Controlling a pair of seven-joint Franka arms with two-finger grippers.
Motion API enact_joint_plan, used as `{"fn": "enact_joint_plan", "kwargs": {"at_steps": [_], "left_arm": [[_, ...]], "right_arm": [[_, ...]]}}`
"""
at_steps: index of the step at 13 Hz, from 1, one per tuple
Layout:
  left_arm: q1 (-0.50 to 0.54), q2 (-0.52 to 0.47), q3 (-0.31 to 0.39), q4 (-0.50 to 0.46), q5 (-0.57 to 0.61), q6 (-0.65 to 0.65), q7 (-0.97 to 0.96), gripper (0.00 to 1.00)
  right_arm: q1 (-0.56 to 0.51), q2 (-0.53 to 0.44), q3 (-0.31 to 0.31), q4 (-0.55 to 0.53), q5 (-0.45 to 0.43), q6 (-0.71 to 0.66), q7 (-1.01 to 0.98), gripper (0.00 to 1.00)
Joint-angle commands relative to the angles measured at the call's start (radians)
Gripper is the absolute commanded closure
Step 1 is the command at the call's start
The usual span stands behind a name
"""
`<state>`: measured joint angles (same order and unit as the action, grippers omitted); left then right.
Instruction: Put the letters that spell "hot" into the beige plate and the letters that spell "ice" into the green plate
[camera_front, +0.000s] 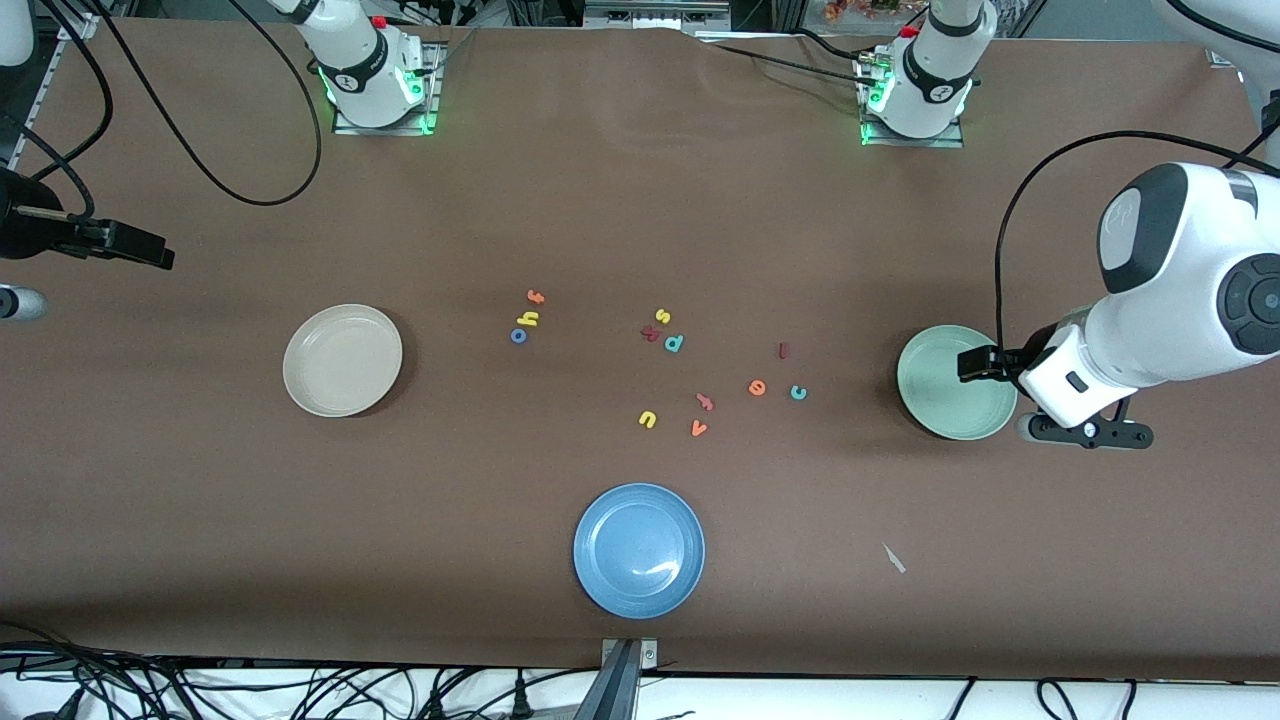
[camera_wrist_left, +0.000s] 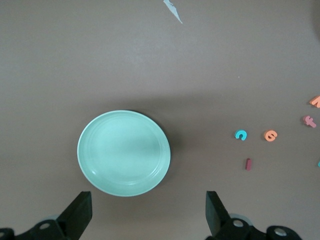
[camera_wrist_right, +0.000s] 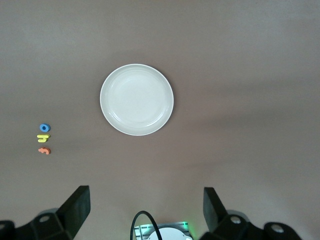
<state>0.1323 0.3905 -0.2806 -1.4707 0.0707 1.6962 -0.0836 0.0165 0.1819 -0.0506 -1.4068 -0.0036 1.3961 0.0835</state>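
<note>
Currently the beige plate (camera_front: 342, 360) sits at middle left of the front view, bare inside, and the green plate (camera_front: 955, 383) at middle right, also holding nothing. Between them the letters lie loose on the brown table (camera_front: 640, 200). The orange t (camera_front: 536, 296), yellow h (camera_front: 527, 318) and blue o (camera_front: 518, 336) form a short column left of centre, nearer the beige plate. The dark red i (camera_front: 783, 350), orange e (camera_front: 757, 387) and teal c (camera_front: 798, 393) cluster right of centre, near the green plate. A blue plate (camera_front: 639, 549) rests at lower centre. The left gripper (camera_wrist_left: 147, 212) hangs over the green plate's edge, fingers spread wide and holding nothing. The right gripper (camera_wrist_right: 145, 210) is high over the table, likewise wide apart and holding nothing.
</note>
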Motion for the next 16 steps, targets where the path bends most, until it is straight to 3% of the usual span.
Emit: {"fn": "enact_joint_plan", "kwargs": {"at_steps": [1,5,8,16], "left_arm": [[0.015,-0.106,-0.002,-0.046,0.024,-0.068,0.037,0.0],[0.072,-0.17,0.001,-0.046,0.024,-0.136,0.148,0.0],[0.073,-0.171,-0.005,-0.045,0.098,-0.153,0.2,0.0],[0.073,-0.133,-0.003,-0.016,0.029,-0.13,0.189,0.0]], "right_arm": [[-0.006,0.004,0.005,0.017,0.025,-0.009,0.009,0.0],[-0.004,0.008,0.006,0.015,0.076,0.049,0.009,0.0],[-0.001,0.011,0.009,0.015,0.077,0.049,0.002,0.0],[0.016,-0.016,0.054,0.017,0.074,-0.006,-0.011,0.0]]}}
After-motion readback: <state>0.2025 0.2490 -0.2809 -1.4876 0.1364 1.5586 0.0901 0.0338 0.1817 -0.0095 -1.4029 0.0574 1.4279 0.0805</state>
